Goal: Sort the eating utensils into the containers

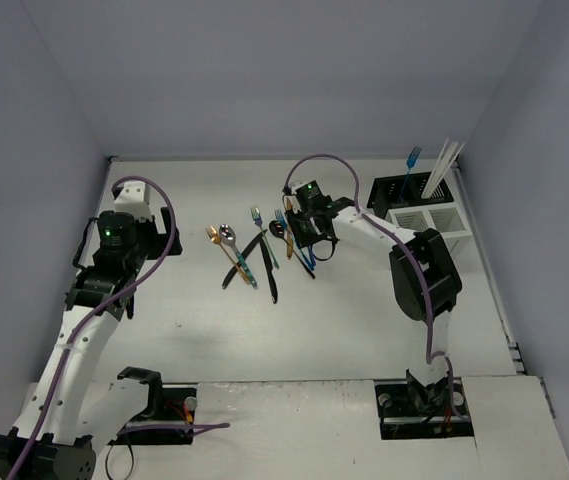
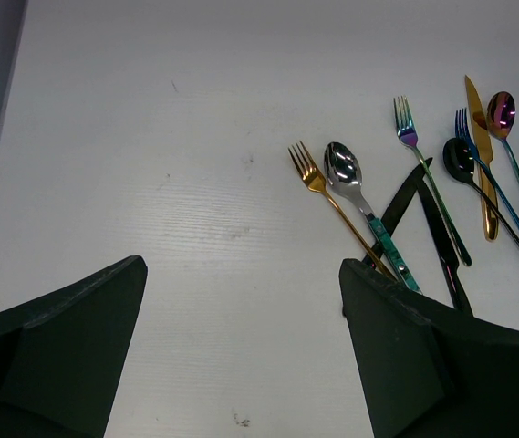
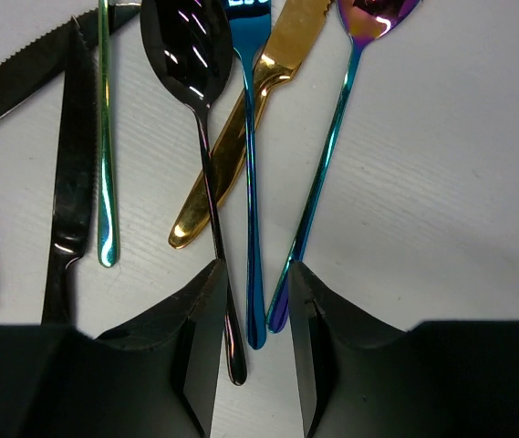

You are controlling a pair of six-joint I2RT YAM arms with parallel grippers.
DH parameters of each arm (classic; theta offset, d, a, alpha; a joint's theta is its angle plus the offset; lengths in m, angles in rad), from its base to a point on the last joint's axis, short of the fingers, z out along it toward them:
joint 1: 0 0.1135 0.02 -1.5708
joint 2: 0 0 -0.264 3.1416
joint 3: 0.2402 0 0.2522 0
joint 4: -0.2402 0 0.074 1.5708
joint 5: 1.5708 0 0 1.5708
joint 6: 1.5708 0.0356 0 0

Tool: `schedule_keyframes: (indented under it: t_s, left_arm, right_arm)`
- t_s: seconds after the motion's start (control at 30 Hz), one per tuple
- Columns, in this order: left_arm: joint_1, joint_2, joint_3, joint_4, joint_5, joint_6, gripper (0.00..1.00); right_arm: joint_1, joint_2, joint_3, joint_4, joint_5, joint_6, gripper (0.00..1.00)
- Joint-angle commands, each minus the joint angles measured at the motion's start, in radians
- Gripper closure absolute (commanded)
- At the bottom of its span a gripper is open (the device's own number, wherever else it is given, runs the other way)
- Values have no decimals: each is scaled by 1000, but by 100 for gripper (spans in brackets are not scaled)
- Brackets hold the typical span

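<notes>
Right gripper (image 3: 257, 274) jaws stand narrowly parted around blue fork (image 3: 252, 182) handle beside black spoon (image 3: 191, 55); grip cannot be told. Left wrist: left gripper (image 2: 241, 274) spread wide over table (image 2: 195, 137), utensil pile (image 2: 346, 173) ahead-right. Top: black caddy (image 1: 396, 188) and white caddy (image 1: 426, 218) far right

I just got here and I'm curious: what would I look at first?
Probably the shiny cutlery fanned out in the middle: gold, black, blue and rainbow pieces crossing each other. The right gripper hovers low over it, straddling a blue handle. At the far right, a blue fork stands in the black caddy.
</notes>
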Motion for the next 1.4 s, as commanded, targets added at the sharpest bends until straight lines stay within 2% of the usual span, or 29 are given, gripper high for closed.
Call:
schedule_keyframes:
  t_s: [0.0,0.63,1.03,1.13,1.23,1.37]
  left_arm:
    - [6,4,30,41,15,-7,15]
    - [4,4,30,40,24,-8,15]
    - [6,6,29,40,19,-7,16]
    - [6,7,29,38,19,-7,15]
    - [5,6,29,38,21,-7,15]
    - [5,7,28,39,22,-7,15]
  right_arm:
    - [-1,1,55,1,-24,3,70]
    - [8,128,82,1,13,-16,73]
    - [11,220,164,0,21,-16,76]
    - [9,232,186,-2,26,-21,79]
    - [7,249,204,-3,30,-31,90]
    - [5,252,230,-6,18,-48,98]
